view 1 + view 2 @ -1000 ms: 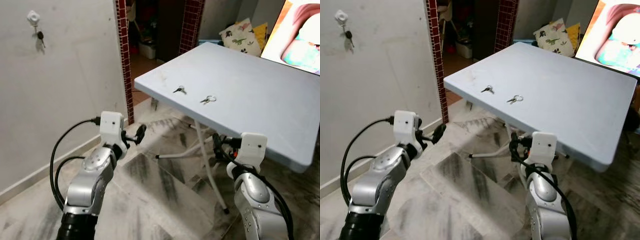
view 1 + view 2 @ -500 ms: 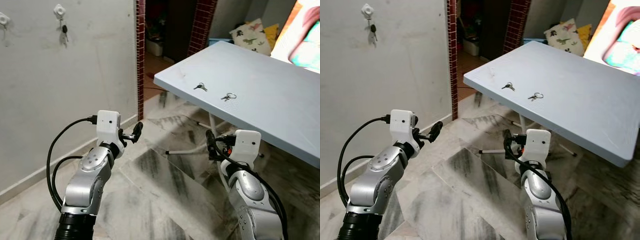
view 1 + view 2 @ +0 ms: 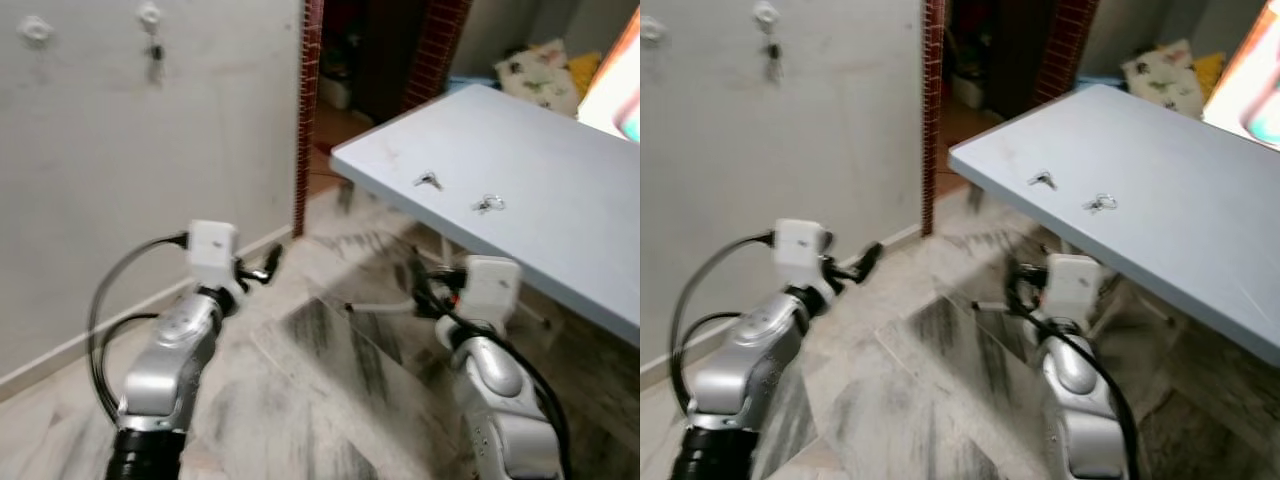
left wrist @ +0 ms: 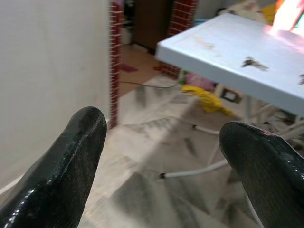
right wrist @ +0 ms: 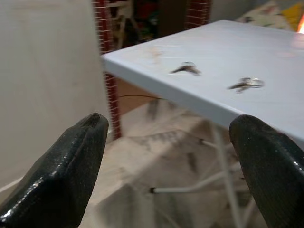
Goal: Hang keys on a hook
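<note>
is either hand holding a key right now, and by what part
Nothing is held. The left hand and right hand are both open and empty. Two keys lie on the blue table; another key hangs on a wall hook.

Pale blue table [image 3: 560,190]; red brick doorway [image 3: 312,90]; marble floor [image 3: 330,370].

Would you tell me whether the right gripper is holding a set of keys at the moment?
No, the right gripper is open and empty, while both sets of keys lie on the table.
</note>
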